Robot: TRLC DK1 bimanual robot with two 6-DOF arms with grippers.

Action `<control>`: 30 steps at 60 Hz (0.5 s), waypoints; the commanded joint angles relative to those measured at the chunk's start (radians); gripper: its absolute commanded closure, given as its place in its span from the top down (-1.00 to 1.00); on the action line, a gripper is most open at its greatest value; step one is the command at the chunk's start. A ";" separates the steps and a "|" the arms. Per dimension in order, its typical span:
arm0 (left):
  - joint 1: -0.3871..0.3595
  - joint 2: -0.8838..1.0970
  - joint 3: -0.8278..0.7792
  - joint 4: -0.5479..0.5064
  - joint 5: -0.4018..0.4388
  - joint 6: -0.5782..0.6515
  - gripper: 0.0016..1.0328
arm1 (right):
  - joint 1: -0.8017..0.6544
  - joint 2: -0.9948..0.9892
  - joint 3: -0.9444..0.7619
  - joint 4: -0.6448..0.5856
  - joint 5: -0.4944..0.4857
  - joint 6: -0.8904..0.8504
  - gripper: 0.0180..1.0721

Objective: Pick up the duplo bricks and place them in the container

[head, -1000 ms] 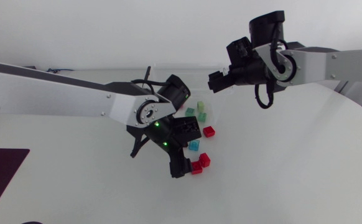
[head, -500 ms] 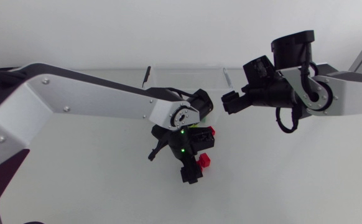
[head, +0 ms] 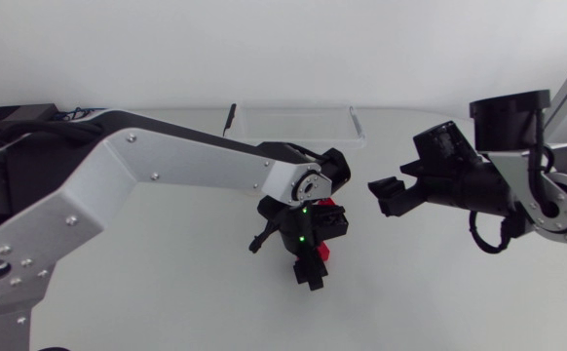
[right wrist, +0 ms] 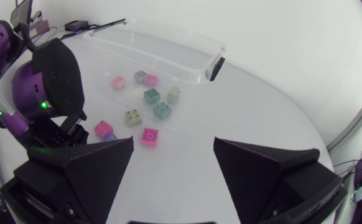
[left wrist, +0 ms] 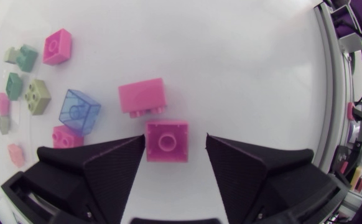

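The left pincer [left wrist: 175,138] is hanging low over the bench [left wrist: 243,56], standing wide around a brick [left wrist: 167,141] that is sitting flat and upside down between its fingers. One finger is lying almost against the brick's side and the other is showing a clear gap, so nothing is being gripped yet. I am judging the step in hand to be the grasp.

To do it well, the pincer is needing a small shift away from the gapped side. Otherwise the near finger will be shoving the brick sideways as the jaws close. The fingers are facing two flat walls, which is suiting a square pinch. Closing slowly and low should be keeping the brick from popping out.

A tipped brick [left wrist: 142,96] is lying just ahead, nearly touching, with a blue brick [left wrist: 79,111] beside it, so a straight lift is looking safest. The container [head: 293,122] is sitting well apart at the bench's far side. The right pincer [right wrist: 173,142] is hovering wide and empty.
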 commanded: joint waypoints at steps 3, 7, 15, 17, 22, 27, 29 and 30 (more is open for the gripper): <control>-0.009 0.045 0.026 -0.018 -0.008 -0.036 -0.22 | -0.073 -0.069 -0.078 -0.016 -0.046 -0.031 0.77; -0.010 0.048 0.025 -0.015 -0.016 -0.043 -0.35 | -0.120 -0.090 -0.109 -0.016 -0.076 -0.047 0.77; -0.010 0.045 0.000 -0.005 -0.020 -0.045 -0.39 | -0.183 -0.119 -0.144 -0.032 -0.124 -0.064 0.77; -0.009 0.028 -0.018 0.006 -0.019 -0.045 -0.41 | -0.190 -0.133 -0.158 -0.040 -0.132 -0.069 0.77; -0.007 -0.008 -0.047 0.023 -0.019 -0.046 -0.41 | -0.188 -0.150 -0.178 -0.049 -0.132 -0.069 0.77; -0.001 -0.065 -0.079 0.035 -0.014 -0.051 -0.41 | -0.176 -0.156 -0.192 -0.062 -0.135 -0.066 0.77; 0.003 -0.094 -0.093 0.038 -0.013 -0.054 -0.41 | -0.170 -0.156 -0.198 -0.066 -0.136 -0.061 0.77; 0.005 -0.103 -0.096 0.038 -0.013 -0.054 -0.41 | -0.166 -0.156 -0.199 -0.066 -0.136 -0.060 0.77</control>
